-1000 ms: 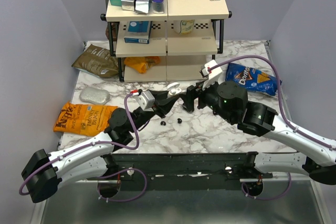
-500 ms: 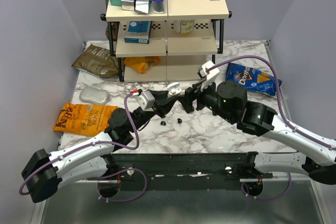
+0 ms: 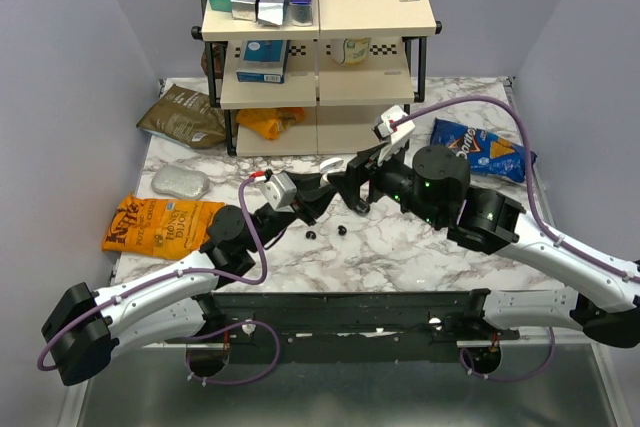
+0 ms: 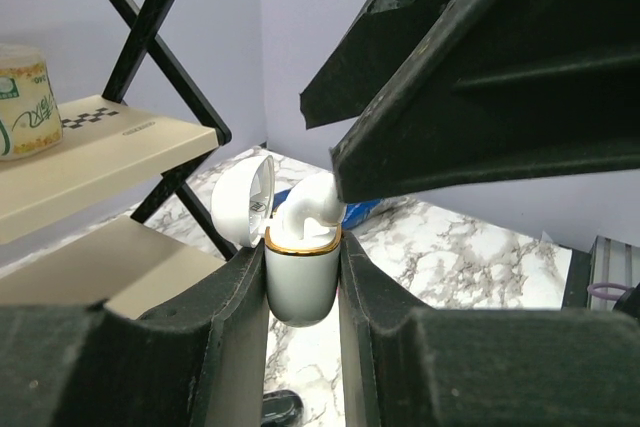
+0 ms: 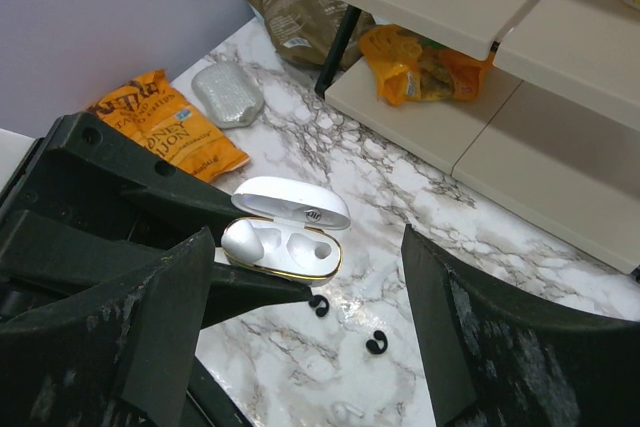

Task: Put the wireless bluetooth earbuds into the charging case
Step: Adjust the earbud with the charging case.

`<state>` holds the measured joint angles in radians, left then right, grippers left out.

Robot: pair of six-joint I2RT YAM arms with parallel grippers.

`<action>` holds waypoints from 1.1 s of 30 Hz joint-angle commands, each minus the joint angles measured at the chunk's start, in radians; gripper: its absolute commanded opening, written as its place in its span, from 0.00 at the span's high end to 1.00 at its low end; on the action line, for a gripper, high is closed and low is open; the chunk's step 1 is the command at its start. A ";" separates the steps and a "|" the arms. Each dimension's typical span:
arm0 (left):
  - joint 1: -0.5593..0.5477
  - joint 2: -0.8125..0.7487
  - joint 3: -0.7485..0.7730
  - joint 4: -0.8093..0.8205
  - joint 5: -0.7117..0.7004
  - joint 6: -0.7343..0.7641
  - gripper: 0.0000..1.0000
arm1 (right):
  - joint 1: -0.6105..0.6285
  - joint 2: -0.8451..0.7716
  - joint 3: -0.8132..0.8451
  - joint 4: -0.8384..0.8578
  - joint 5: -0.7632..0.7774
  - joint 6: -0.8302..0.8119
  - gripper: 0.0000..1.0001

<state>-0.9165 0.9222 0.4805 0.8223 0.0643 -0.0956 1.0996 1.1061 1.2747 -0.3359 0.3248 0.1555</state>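
Left end effector point(image 4: 302, 265) gripping open charging case point(image 5: 290, 205), right end effector point(image 5: 306, 239) spread

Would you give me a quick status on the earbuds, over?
Left gripper shut on case, lid open. Right gripper open over it, empty. One white bud in case, second well empty. Two black buds on table. Nothing in the way.

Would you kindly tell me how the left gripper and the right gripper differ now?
The left gripper has its fingers shut on the open white charging case; the right gripper has its fingers wide open, holding nothing. The left gripper grips the case by its sides; the right gripper is poised above it. Both have black fingers.
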 commanded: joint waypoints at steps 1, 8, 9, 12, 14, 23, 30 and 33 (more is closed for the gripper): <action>-0.001 -0.009 0.001 0.034 0.035 -0.004 1.00 | -0.003 0.023 0.025 -0.003 0.034 -0.019 0.16; -0.001 -0.026 -0.008 0.038 0.048 -0.009 1.00 | -0.003 0.006 0.005 -0.011 0.075 -0.016 0.16; -0.002 -0.029 -0.008 0.040 0.049 -0.010 1.00 | -0.001 0.000 0.002 -0.011 0.079 -0.017 0.16; -0.002 -0.040 -0.017 0.049 0.048 -0.013 1.00 | -0.001 -0.011 -0.009 -0.014 0.083 -0.020 0.16; -0.002 -0.046 -0.022 0.051 0.046 -0.016 1.00 | -0.003 -0.017 -0.014 -0.015 0.085 -0.020 0.16; -0.002 -0.051 -0.020 0.052 0.048 -0.021 1.00 | -0.001 -0.034 -0.023 -0.015 0.076 -0.017 0.17; -0.002 -0.054 -0.033 0.069 0.052 -0.023 1.00 | -0.001 -0.086 -0.040 0.017 0.025 -0.011 0.16; -0.001 -0.054 -0.042 0.092 0.066 -0.026 1.00 | -0.003 -0.083 -0.035 0.014 0.042 -0.011 0.17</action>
<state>-0.9165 0.8833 0.4549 0.8497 0.0914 -0.1101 1.0996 1.0351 1.2442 -0.3374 0.3714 0.1555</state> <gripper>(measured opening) 0.352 0.835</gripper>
